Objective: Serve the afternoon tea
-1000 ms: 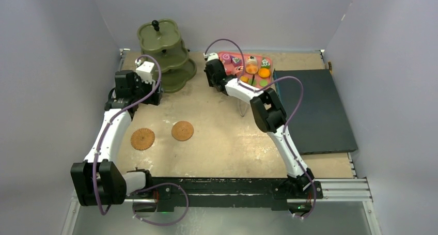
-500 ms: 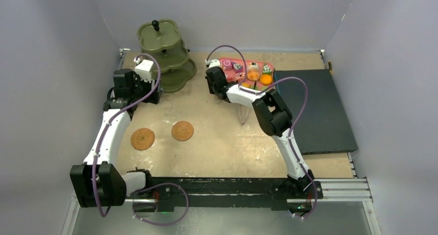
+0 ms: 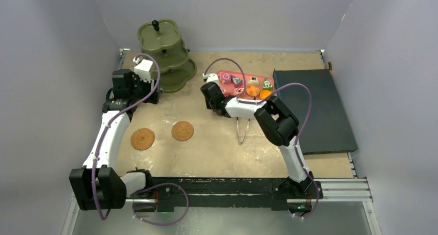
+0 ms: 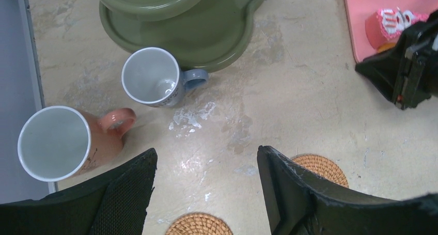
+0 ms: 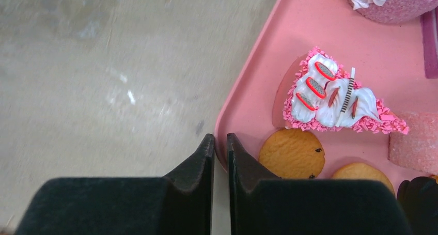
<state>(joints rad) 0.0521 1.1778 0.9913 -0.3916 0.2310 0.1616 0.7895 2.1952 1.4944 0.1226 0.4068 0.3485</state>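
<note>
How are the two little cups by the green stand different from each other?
The terracotta cup is orange-pink; the grey-blue cup is bluish. The grey-blue cup stands right beside the bottom tier of the olive stand; the terracotta cup stands farther from it, near the edge of the table. Both stand upright, look empty, are white inside, and have handles pointing the same way.

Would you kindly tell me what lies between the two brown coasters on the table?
Nothing. The top view shows only bare tabletop between the left coaster and the right coaster.
</note>
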